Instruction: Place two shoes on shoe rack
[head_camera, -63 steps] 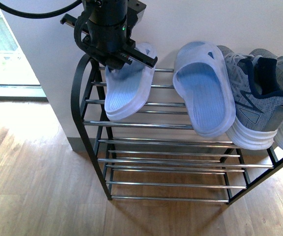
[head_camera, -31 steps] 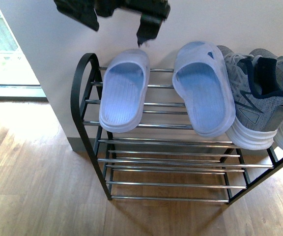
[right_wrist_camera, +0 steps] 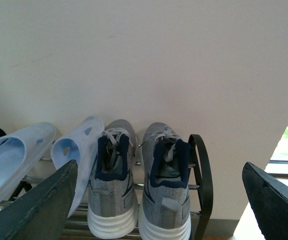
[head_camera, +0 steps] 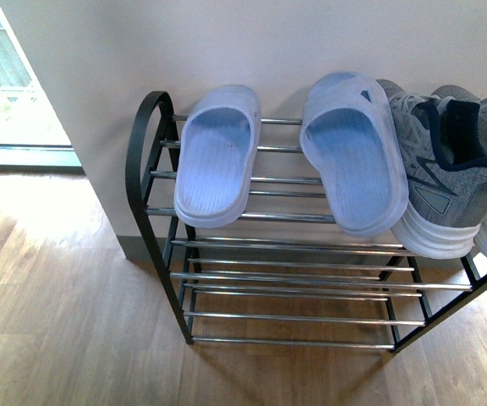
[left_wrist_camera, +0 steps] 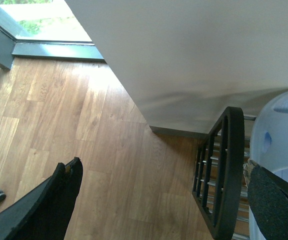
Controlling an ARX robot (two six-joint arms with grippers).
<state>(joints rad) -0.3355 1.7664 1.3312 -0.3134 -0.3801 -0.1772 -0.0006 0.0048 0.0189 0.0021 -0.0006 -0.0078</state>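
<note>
Wood floor (head_camera: 57, 321), white wall (head_camera: 252, 42), window (head_camera: 7, 76)

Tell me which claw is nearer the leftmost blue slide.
Left. The left claw hangs open right beside the leftmost blue slide, at the rack's end frame. The right claw faces the sneakers, farther off.

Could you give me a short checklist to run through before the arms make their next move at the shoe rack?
1. Left slide lying on the top rods of the shoe rack: ok.
2. Right slide on the same tier: ok, though its heel overhangs the front rod.
3. Both grey sneakers standing side by side on the rack, heels outward: ok.
4. Left gripper open and holding nothing: ok.
5. Right gripper open and holding nothing: ok.
6. Both arms out of the front view's sight of the rack: ok.
</note>
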